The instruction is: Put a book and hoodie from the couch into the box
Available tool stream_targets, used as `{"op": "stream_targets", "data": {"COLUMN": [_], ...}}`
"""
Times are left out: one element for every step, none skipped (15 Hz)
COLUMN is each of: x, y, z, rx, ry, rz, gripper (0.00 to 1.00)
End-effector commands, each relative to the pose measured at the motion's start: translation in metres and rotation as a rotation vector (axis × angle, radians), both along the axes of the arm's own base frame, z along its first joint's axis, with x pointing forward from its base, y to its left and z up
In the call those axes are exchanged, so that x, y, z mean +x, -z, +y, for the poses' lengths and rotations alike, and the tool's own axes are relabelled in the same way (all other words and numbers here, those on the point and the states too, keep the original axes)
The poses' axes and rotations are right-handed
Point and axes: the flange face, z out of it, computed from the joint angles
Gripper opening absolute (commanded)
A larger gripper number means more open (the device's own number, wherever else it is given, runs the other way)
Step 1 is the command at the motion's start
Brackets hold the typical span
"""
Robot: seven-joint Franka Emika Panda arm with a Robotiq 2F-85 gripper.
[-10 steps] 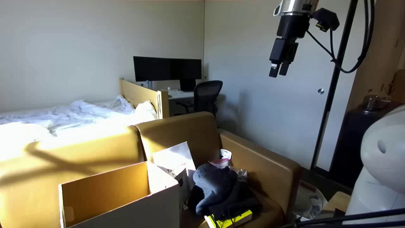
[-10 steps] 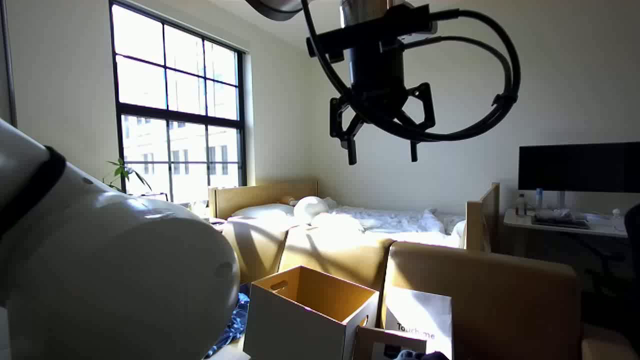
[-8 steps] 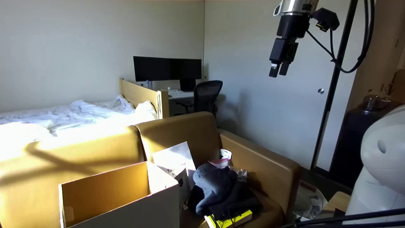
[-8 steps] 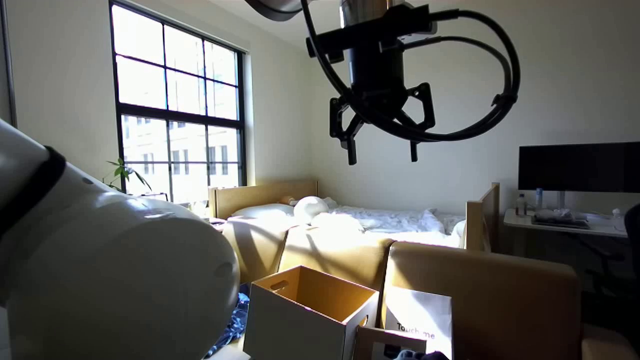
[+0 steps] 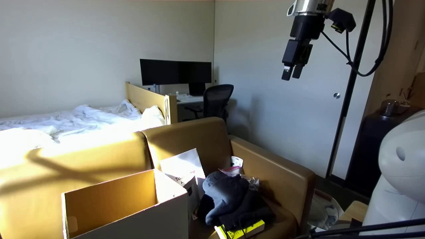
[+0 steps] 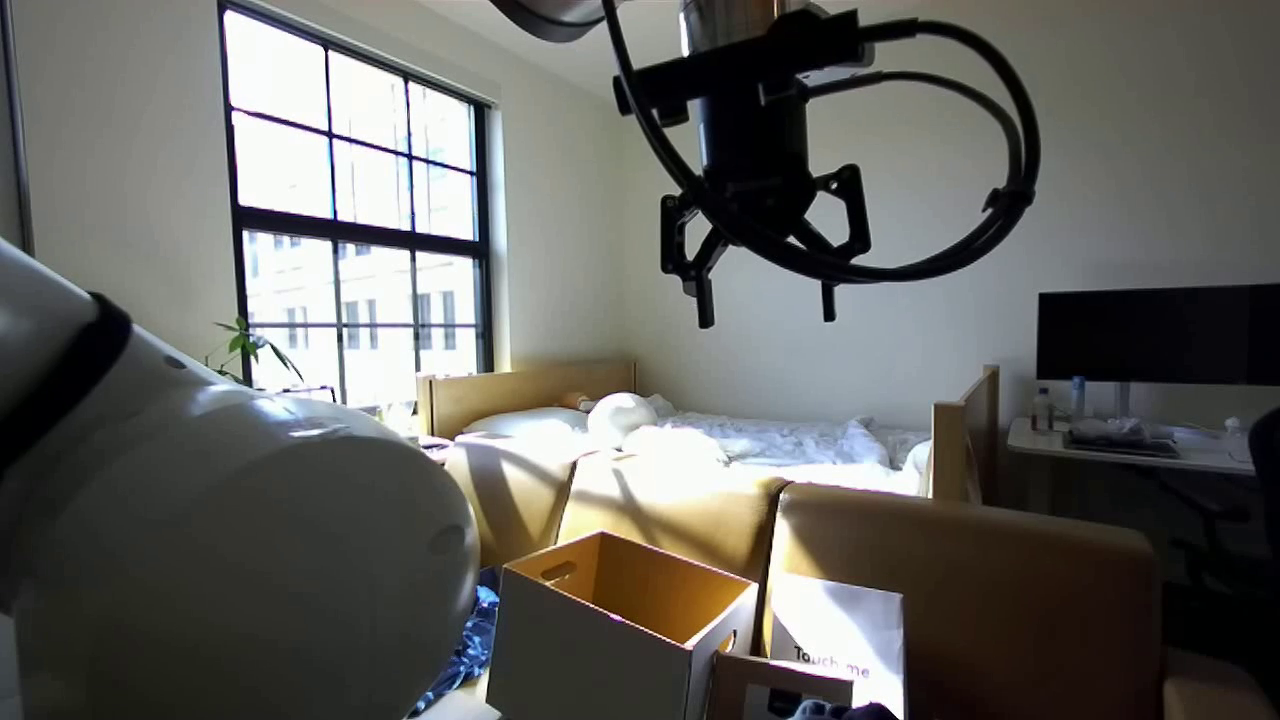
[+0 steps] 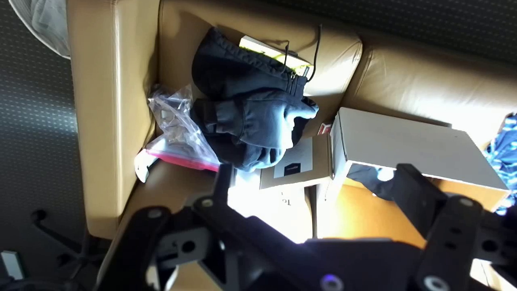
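End effector (image 6: 767, 322) up high, pointing down, fingers (image 6: 705, 308) spread wide, well apart from everything on the couch (image 5: 199, 134). Wrist view agrees: same wide spread, fingers coming in at the bottom.

Hoodie (image 7: 262, 121): dark grey-blue, bunched in a heap on the couch seat, at the armrest (image 7: 95, 121) end. Lies partly over the book (image 5: 255, 227), which pokes out yellow and white toward the seat's front edge.

Box (image 6: 590, 640): upright on the couch, top open, pale outside, tan inside. Wrist view has what looks like dark cloth (image 7: 365, 178) inside it; partly behind a finger, can't be sure.

Smaller cardboard box (image 7: 322, 157) sits between hoodie and box, just beside both. White sheet (image 6: 840, 625) printed "Touch me" stands by the backrest (image 6: 980, 570), behind the smaller cardboard box. Pink-edged clear plastic bag (image 7: 181, 129) between hoodie and armrest. Blue patterned cloth (image 7: 507, 149) past the box, on the side away from the hoodie.

Behind the couch: bed (image 5: 142, 96) with rumpled white bedding (image 5: 89, 114), wide black monitor (image 5: 176, 72), dark chair (image 5: 217, 98).
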Motion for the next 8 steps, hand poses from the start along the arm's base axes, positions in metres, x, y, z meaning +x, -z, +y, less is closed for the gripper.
{"op": "stream_targets", "data": {"x": [0.012,0.026,0.037,0.056,0.073,0.093,0.111,0.131], "y": [-0.019,-0.025,-0.028,-0.031,-0.031,-0.03,-0.022,-0.011], "z": [0.004,0.008,0.013,0.028,0.041,0.057,0.068,0.075], "rx": [0.043,0.036,0.023,0.006,-0.011,-0.032,-0.04,-0.037], "ry": [0.037,0.044,0.038,0.021,0.011,0.032,0.029,0.047], "rz": [-0.135,-0.184,-0.239,-0.302,-0.343,-0.393,-0.4,-0.378], "gripper": [1.0,1.0,1.0,1.0,1.0,1.0,1.0,1.0]}}
